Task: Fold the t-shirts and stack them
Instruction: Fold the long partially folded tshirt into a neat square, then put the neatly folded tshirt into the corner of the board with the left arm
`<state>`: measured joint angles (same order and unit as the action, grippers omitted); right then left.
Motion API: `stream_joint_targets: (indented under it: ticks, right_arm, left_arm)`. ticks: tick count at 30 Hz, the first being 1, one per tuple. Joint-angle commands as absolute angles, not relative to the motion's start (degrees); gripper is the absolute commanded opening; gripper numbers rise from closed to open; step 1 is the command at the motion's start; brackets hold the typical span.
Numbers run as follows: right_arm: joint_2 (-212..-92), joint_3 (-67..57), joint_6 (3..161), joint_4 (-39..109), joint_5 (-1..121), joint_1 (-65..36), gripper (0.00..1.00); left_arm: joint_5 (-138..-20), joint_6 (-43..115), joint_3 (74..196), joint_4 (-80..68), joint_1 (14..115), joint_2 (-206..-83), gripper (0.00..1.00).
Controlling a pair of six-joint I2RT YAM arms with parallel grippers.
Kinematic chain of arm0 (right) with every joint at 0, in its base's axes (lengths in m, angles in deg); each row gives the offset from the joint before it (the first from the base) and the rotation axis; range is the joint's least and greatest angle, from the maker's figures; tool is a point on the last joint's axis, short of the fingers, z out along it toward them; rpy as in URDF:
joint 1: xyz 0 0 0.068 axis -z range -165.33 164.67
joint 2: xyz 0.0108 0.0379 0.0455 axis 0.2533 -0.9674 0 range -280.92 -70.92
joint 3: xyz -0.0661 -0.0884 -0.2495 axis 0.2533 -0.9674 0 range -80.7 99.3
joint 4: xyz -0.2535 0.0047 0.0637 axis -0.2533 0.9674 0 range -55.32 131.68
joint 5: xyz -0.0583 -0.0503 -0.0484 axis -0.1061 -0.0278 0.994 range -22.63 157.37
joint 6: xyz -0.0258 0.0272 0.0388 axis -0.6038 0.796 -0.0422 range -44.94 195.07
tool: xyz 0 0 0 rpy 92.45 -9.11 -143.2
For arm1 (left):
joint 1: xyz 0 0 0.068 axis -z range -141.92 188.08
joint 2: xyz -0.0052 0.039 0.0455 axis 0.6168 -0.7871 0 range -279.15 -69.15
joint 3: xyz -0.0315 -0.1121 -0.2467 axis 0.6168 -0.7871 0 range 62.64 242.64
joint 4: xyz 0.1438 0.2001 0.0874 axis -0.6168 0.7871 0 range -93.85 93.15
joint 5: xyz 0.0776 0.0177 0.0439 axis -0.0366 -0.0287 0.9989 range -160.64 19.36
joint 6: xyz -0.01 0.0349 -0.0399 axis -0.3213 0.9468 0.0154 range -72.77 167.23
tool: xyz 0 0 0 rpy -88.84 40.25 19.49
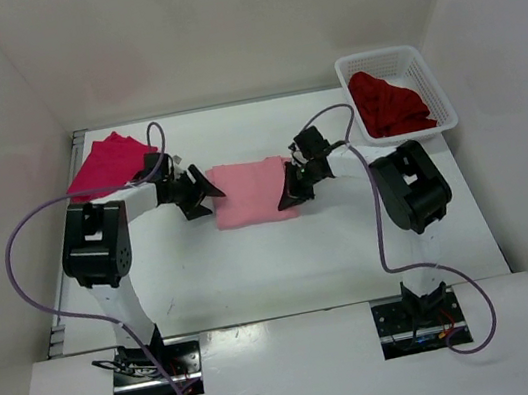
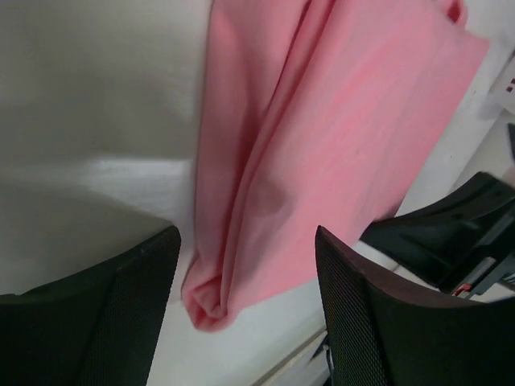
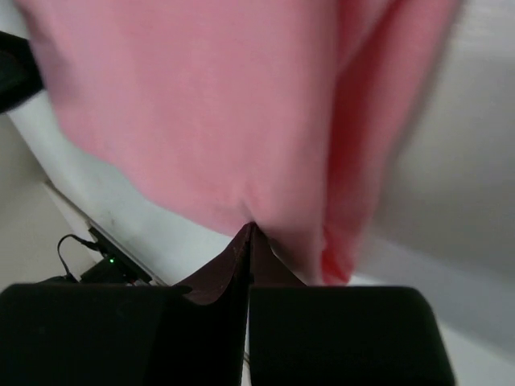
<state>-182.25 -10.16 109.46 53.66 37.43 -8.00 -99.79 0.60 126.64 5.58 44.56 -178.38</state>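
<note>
The light pink t-shirt (image 1: 251,192) lies folded as a rectangle mid-table. My left gripper (image 1: 201,196) is at its left edge, open; in the left wrist view (image 2: 245,310) the shirt's rolled corner (image 2: 211,304) lies between the spread fingers (image 2: 121,322), touching neither. My right gripper (image 1: 293,190) is at the shirt's right edge; in the right wrist view (image 3: 249,232) its jaws are shut, pinching the pink shirt's (image 3: 209,112) edge. The crimson-magenta t-shirt (image 1: 108,163) lies folded at the back left. The dark maroon t-shirt (image 1: 388,104) lies crumpled in the basket.
The white mesh basket (image 1: 391,57) stands at the back right corner. White walls enclose the table on three sides. A purple cable (image 1: 22,238) loops off each arm. The right gripper's black body (image 2: 451,233) shows in the left wrist view.
</note>
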Motion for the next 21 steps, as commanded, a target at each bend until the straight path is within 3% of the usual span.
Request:
stream_joint_targets:
  ticks: [1,3,7,8,10,15,17,21]
  right_arm:
    - [-182.36,-11.7,110.57,50.67,38.8,-7.3,0.0]
    - [-180.79,-11.71,110.57,51.72,38.8,-7.3,0.0]
    - [-175.61,-9.08,110.57,55.41,41.0,-6.69,0.25]
    - [-173.16,-8.37,110.57,56.46,41.0,-6.68,0.36]
    - [-170.6,-8.37,110.57,57.34,41.0,-5.11,0.44]
    - [-162.78,-10.91,111.1,58.14,39.86,0.42,0.45]
    - [-161.28,-11.44,111.1,58.14,38.81,2.71,0.45]
    - [-160.22,-14.94,111.1,58.14,38.8,4.48,0.45]
  left_arm:
    - [-98.51,4.69,129.69,5.73,44.5,-182.17,0.76]
    - [-96.93,5.22,130.31,5.73,44.5,-183.49,0.76]
    - [-95.35,5.22,131.63,5.2,44.5,-185.69,0.69]
    - [-95.34,5.22,131.63,5.2,44.5,-185.7,0.67]
    - [-93.94,5.22,132.16,4.67,44.5,-187.09,0.58]
    - [-89.8,6.45,136.46,4.06,50.37,-189.91,0.38]
    - [-91.46,5.31,138.74,2.57,50.91,-191.75,0.25]
    - [-93.67,3.46,147.05,3.34,52.93,-194.04,0.13]
